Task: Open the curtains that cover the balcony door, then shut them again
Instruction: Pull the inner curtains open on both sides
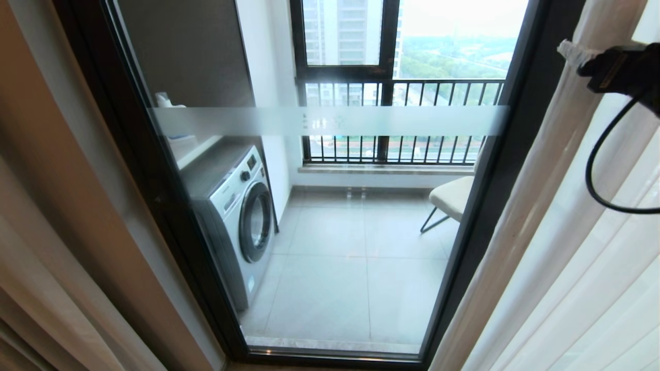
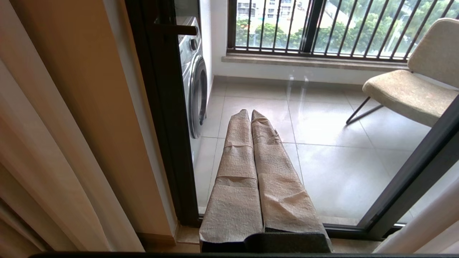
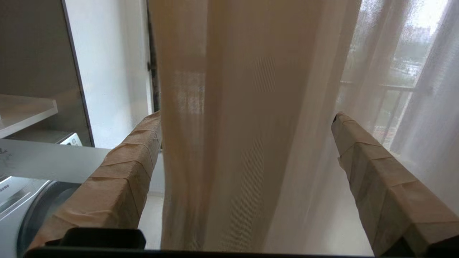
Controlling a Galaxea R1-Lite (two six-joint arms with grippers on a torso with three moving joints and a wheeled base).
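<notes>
Curtains: the curtains hang drawn aside at the right of the balcony door, glass uncovered; another panel hangs at the left edge.
Handling: soft, light, pleated cloth, likely to slip and bunch; best pinched at the hemmed leading edge, sheers included.
Right gripper: the right gripper is raised, fingers spread wide astride the beige fold, not clamped.
Left gripper: the left gripper is parked low, fingers pressed together, empty.
Beyond: washing machine, chair.

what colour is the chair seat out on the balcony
Pale beige, woven-looking fabric on thin dark legs; the chair shows best in the left wrist view.
</notes>
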